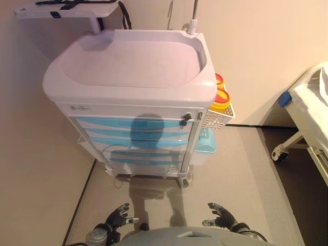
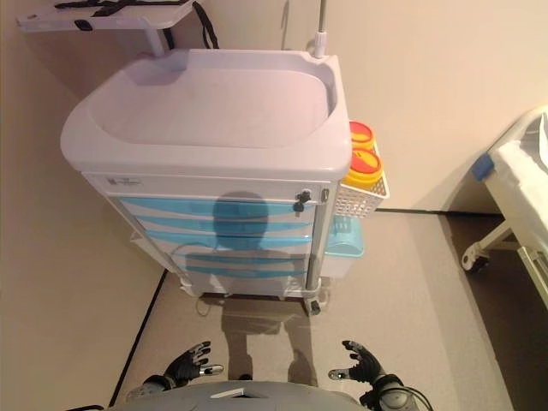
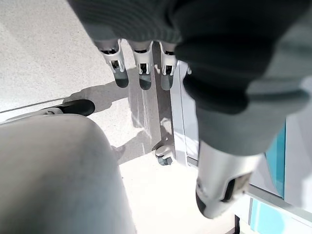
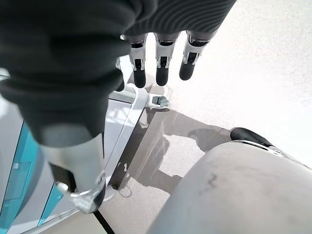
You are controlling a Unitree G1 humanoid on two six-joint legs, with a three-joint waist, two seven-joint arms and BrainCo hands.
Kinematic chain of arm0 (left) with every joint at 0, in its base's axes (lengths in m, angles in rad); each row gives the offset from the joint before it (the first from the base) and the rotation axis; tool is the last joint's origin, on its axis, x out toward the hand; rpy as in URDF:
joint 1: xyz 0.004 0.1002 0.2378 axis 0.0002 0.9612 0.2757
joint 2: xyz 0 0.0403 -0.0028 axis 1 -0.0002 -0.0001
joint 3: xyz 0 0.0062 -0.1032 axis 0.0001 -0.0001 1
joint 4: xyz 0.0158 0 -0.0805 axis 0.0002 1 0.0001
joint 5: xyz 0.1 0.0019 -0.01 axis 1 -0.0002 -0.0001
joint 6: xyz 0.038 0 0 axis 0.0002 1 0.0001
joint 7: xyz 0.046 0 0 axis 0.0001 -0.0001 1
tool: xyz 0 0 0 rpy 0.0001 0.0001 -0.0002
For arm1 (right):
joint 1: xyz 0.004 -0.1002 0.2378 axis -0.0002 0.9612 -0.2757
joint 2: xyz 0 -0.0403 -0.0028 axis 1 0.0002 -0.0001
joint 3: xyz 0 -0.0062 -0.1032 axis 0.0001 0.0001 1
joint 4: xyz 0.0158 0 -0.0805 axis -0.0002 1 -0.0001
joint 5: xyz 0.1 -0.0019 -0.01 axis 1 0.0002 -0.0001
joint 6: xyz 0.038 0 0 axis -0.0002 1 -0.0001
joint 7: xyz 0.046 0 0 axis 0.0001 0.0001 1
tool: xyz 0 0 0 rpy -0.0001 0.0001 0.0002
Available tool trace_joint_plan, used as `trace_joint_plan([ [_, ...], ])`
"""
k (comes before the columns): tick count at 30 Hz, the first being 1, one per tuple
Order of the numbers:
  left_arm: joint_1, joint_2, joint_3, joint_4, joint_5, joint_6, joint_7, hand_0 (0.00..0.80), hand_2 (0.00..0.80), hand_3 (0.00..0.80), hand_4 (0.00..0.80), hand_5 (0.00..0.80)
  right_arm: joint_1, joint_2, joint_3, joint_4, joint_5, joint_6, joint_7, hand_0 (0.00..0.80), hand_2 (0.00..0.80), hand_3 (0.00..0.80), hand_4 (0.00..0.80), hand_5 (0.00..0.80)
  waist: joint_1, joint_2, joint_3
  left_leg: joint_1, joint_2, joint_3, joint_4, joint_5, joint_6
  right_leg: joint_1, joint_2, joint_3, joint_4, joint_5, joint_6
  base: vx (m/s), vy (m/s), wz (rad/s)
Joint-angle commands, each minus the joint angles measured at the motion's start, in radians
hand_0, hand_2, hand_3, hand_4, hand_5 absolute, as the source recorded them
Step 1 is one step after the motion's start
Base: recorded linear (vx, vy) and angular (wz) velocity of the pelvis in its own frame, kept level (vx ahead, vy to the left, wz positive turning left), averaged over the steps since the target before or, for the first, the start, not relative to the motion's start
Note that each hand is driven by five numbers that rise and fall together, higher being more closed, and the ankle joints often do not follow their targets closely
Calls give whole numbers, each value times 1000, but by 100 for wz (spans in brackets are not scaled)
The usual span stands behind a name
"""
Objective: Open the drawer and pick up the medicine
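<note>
A white medical cart [image 1: 128, 66] stands before me with a stack of blue-fronted drawers [image 1: 133, 124], all closed. A dark lock knob [image 1: 186, 118] sits at the top right of the drawer front. No medicine is in sight. My left hand [image 1: 119, 217] hangs low at the lower left, fingers relaxed and empty, well short of the cart. My right hand [image 1: 222, 215] hangs low at the lower right, also relaxed and empty. The left wrist view [image 3: 141, 58] and the right wrist view [image 4: 158, 58] show straight fingers over the floor near the cart's foot.
A white side basket [image 1: 220, 115] on the cart's right holds yellow containers with red lids [image 1: 222, 98]. A blue bin [image 1: 206, 141] hangs below it. A bed frame on a wheel [image 1: 307, 118] stands at the right. A shelf [image 1: 66, 9] juts out behind the cart. A wall runs along the left.
</note>
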State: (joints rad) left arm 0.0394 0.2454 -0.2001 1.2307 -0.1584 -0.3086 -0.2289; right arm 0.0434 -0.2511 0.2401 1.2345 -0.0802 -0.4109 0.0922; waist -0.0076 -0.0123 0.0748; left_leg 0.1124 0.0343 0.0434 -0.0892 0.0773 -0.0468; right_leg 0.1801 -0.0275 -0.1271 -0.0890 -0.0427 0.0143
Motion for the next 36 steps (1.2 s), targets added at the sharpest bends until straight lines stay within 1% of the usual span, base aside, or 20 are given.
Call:
trace_joint_plan([
  [1,-73,-15,12,52,4,-27,-2,0,0,0,0,0,-72,1,8,16,-5,-27,1,0,0,0,0,0,3,-10,22,42,-96,40,2,-146,70,-53,-6,-41,18,46,67,0,0,0],
  [3,-74,-14,11,51,-9,-31,-10,0,0,0,0,0,-72,1,10,16,-6,-26,2,0,0,0,0,0,3,-10,23,42,-97,40,2,-146,70,-53,-6,-41,19,46,67,0,0,0],
  [11,-68,-15,35,55,-41,-7,-1,0,0,0,0,0,-67,2,8,17,-5,-22,5,0,0,0,0,0,5,-11,30,44,-95,41,2,-144,71,-52,-9,-44,25,45,68,36,0,0],
  [15,-60,-18,51,61,-88,-5,8,0,0,0,0,0,-59,3,2,23,-7,-25,10,0,0,0,0,0,3,-12,46,39,-94,43,11,-143,75,-69,-8,-33,56,32,62,104,34,-1],
  [18,-74,-15,66,57,-164,-9,26,0,0,0,0,0,-65,-3,1,16,11,-29,13,0,0,0,0,0,2,-15,72,0,-95,40,47,-149,85,-113,-9,-22,104,17,53,17,29,-2],
  [23,-138,3,87,30,-300,-42,35,0,0,0,0,0,-104,-23,17,-11,59,-36,-6,0,0,0,0,0,5,-14,155,-105,-95,35,106,-143,98,-232,-12,-17,173,19,38,-109,22,-1],
  [27,-180,3,98,-1,-327,-83,84,0,0,0,0,0,-136,-33,23,-37,109,-39,-18,0,0,0,0,0,4,-17,213,-197,-101,50,187,-150,100,-304,-19,-11,207,23,29,-116,22,0],
  [30,-210,-5,104,-31,-371,-99,96,0,0,0,0,0,-158,-43,26,-65,143,-41,-21,0,0,0,0,0,-5,-21,253,-276,-111,66,288,-170,99,-358,-35,-9,237,29,22,-87,65,1],
  [33,-237,-10,118,-73,-468,-115,66,0,0,0,0,0,-177,-51,25,-82,164,-40,-35,0,0,0,0,0,-18,-19,282,-347,-117,77,365,-188,110,-434,-48,5,290,30,17,-91,107,-3],
  [36,-273,-11,133,-133,-556,-161,25,0,0,0,0,0,-196,-55,17,-99,195,-35,-48,0,0,0,0,0,-32,-21,307,-415,-115,99,428,-205,122,-519,-50,39,346,33,21,-94,111,-24],
])
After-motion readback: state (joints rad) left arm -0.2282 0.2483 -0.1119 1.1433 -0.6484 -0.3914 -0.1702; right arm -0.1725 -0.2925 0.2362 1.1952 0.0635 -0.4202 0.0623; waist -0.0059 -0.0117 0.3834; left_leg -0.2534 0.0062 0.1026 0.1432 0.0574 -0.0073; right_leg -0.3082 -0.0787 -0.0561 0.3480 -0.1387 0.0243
